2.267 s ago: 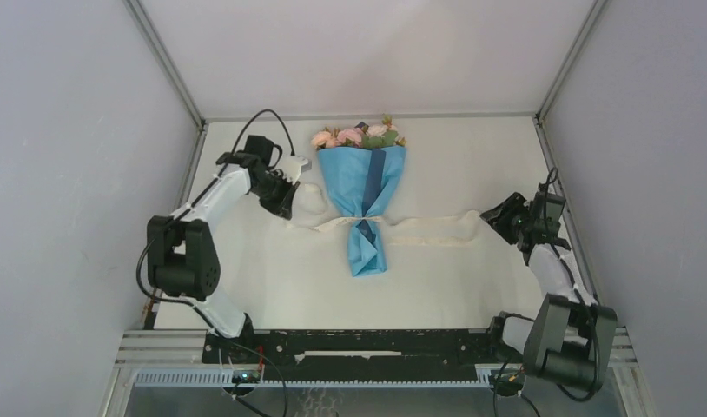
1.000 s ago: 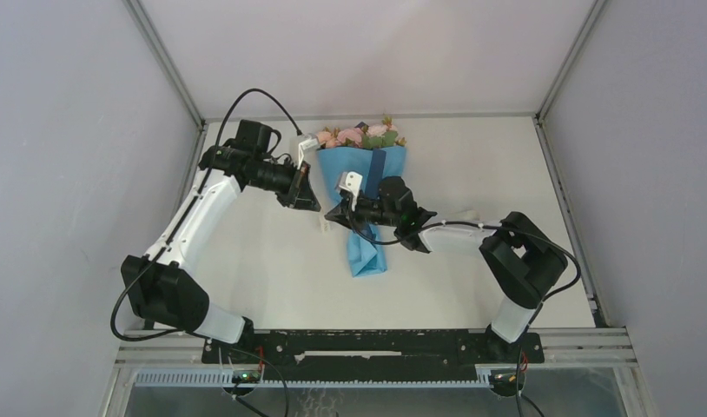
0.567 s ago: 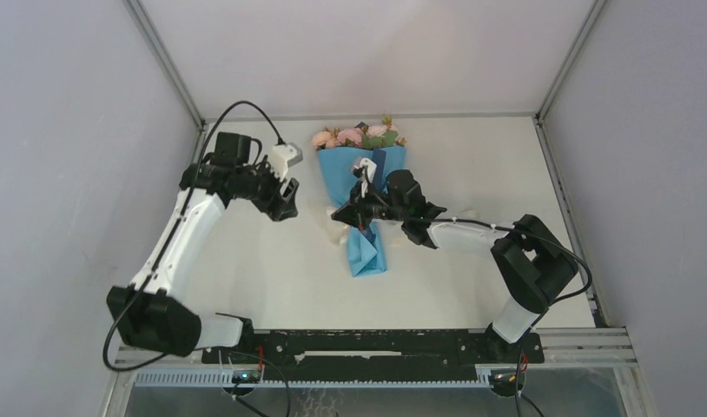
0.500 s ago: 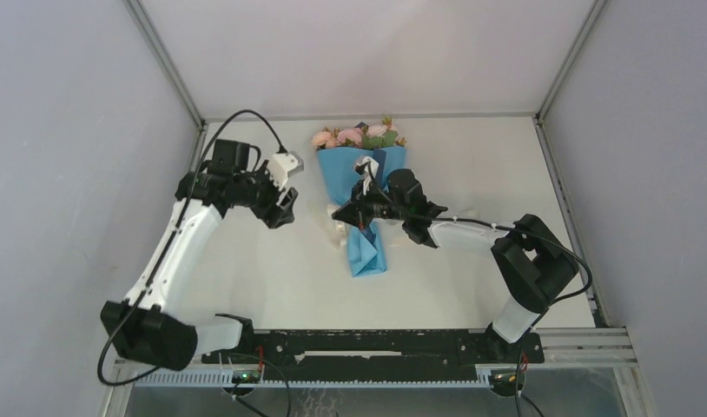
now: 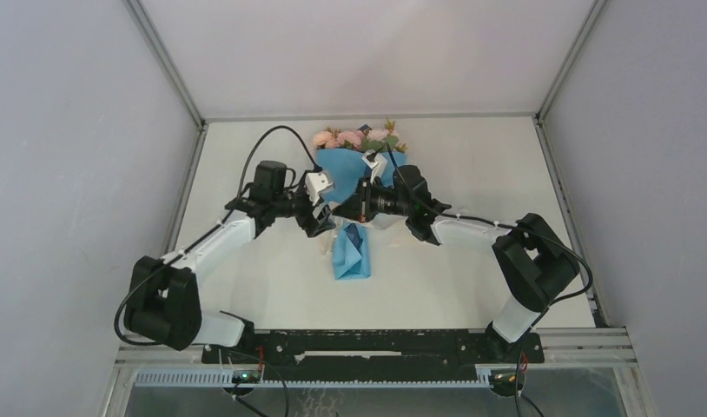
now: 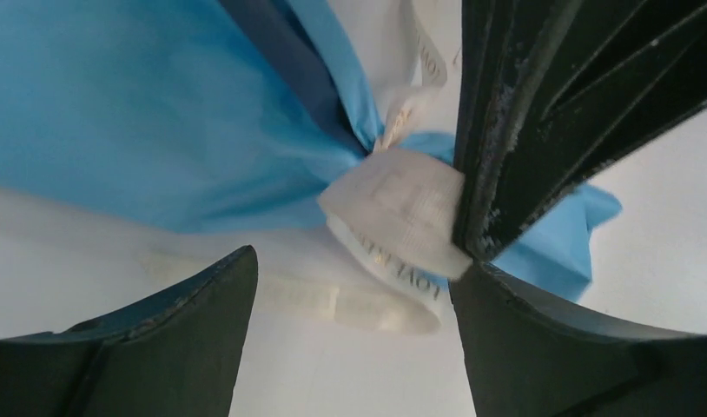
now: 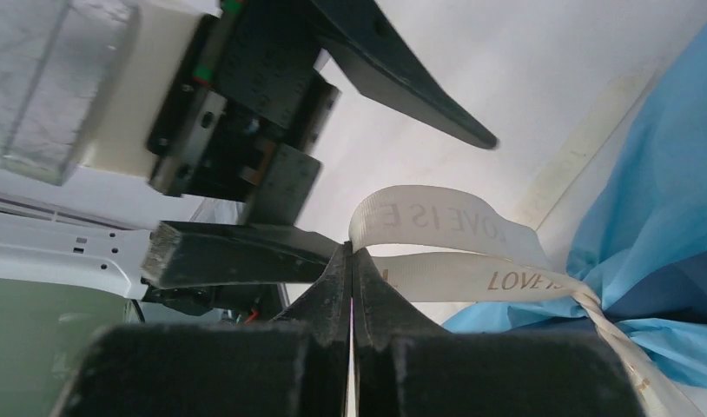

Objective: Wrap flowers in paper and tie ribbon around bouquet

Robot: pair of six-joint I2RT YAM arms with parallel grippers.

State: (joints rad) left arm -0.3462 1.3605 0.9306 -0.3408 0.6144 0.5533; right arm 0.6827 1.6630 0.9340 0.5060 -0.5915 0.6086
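So the bouquet [image 5: 350, 256] lies flat on the table [image 5: 489, 156], with the flowers [image 5: 357, 137] poking out of the paper [image 6: 142, 104] cone toward the far edge. The ribbon [image 7: 446, 221] is cinched around the narrow waist of the cone, and both arms are crowded right over that spot. The right end effector [image 7: 351, 261] is clamped tight on a loop of the ribbon just beside the waist. The left end effector [image 6: 350, 291] stands wide, with a finger on either side of that same loop, gripping nothing.

Handling-wise, here's my read. The ribbon is limp, light and probably a bit slick, so it'll slip out of a lazy pinch, and the loop will flop the second it's let go. I'd take it flat across its width, close to the waist, not way out at the tail. The paper is thin and crumples easily. The whole bundle also looks light enough to drag across the table if you tug sideways, so pull gently. And keep off the blooms, they look delicate.
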